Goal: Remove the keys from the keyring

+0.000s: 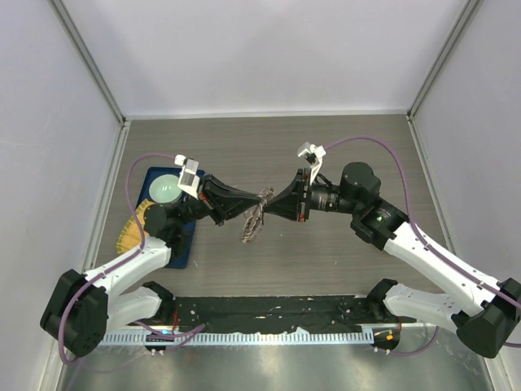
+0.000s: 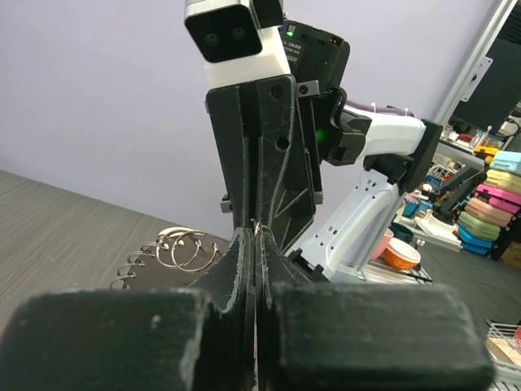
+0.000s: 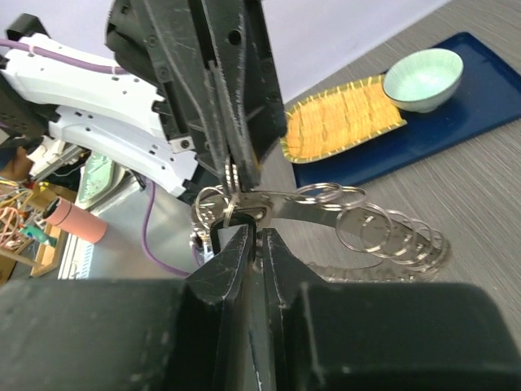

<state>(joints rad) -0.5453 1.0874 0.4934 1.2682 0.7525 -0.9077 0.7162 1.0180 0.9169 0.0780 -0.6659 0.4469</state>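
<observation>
Over the middle of the worktop the keyring hangs in the air, its bundle of loops drooping toward the near side with its long axis running near to far. Just above it the two grippers meet tip to tip. The left gripper comes in from the left, closed on the wire. The right gripper comes in from the right, pinched almost together on the same cluster. Neither arm is nearer. The keys cannot be told from the loops. A tray lies farther left.
</observation>
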